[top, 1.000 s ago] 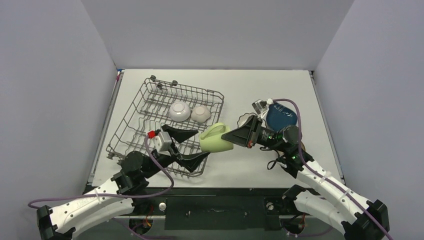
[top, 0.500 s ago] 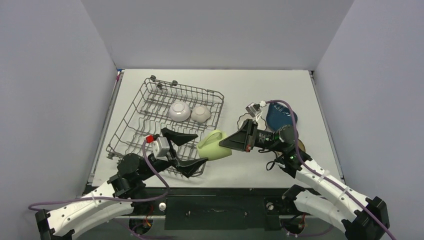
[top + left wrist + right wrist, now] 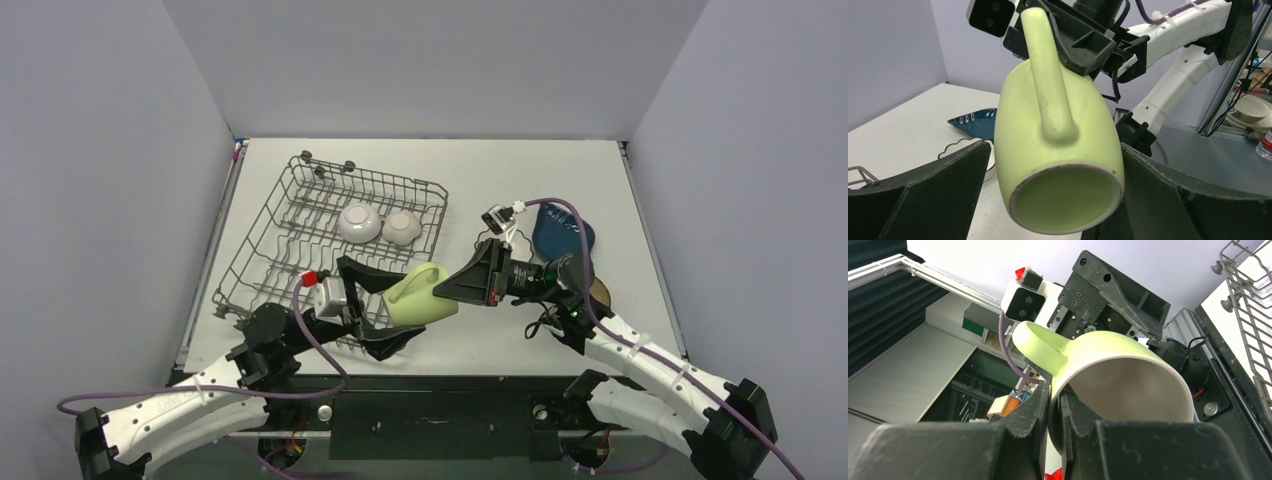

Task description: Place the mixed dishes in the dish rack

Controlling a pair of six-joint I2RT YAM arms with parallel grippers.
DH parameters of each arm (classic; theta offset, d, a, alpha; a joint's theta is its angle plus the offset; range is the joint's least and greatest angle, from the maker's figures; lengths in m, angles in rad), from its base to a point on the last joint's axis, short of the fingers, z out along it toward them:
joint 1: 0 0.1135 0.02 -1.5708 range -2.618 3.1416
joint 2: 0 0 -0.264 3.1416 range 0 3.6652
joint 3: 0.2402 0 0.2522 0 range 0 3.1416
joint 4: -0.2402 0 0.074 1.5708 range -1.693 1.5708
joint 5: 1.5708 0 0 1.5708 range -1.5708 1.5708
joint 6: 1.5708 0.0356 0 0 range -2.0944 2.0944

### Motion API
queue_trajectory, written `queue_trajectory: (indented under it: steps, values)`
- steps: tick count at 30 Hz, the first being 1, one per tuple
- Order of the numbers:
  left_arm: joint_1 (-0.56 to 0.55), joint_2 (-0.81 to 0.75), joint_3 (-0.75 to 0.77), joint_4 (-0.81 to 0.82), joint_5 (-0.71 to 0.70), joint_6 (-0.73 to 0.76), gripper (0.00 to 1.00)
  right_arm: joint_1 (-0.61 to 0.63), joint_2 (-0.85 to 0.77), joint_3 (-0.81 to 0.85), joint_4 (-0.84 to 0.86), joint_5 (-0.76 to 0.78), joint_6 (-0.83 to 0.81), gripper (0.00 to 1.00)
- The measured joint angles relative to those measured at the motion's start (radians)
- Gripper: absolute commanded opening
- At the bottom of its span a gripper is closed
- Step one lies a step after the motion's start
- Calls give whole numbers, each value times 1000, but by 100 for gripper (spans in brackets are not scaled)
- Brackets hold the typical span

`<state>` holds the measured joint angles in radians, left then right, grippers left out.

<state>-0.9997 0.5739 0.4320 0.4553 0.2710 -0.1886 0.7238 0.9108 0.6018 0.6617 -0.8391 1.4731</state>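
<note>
Roughly a third of the loading looks done: two pale bowls (image 3: 358, 222) (image 3: 401, 227) sit upside down side by side in the far part of the dish rack (image 3: 300, 240), and the rest of the wire basket is bare of dishes. A third piece is in hand. The light green mug (image 3: 1058, 150) hangs in the air just off the rack's near right corner, on its side, base toward the left arm and handle up. The right gripper (image 3: 1055, 392) has its jaws pinched tight on the mug's wall at the rim, beside the handle. The left gripper (image 3: 408, 302) holds its jaws spread wide on either side of the mug's body without touching it, so this reads as a hand-over about to happen, with the mug not yet in the rack. Out on the table (image 3: 480, 170), the dark blue dish (image 3: 563, 232) and the white scalloped bowl (image 3: 959, 148) beside it wait to be loaded, and a sliver of a brown bowl (image 3: 599, 291) shows past the right arm. No flower-patterned dish can be made out in any view, so the count of what remains is uncertain.
</note>
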Motion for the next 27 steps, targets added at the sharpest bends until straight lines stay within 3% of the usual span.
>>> queue_trajectory:
  steps: [24,27]
  values:
    - [0,25,-1,66,3,-64,100,37,61,0,101,24,36,0]
    - [0,25,-1,66,4,-64,92,38,62,0,101,25,36,0]
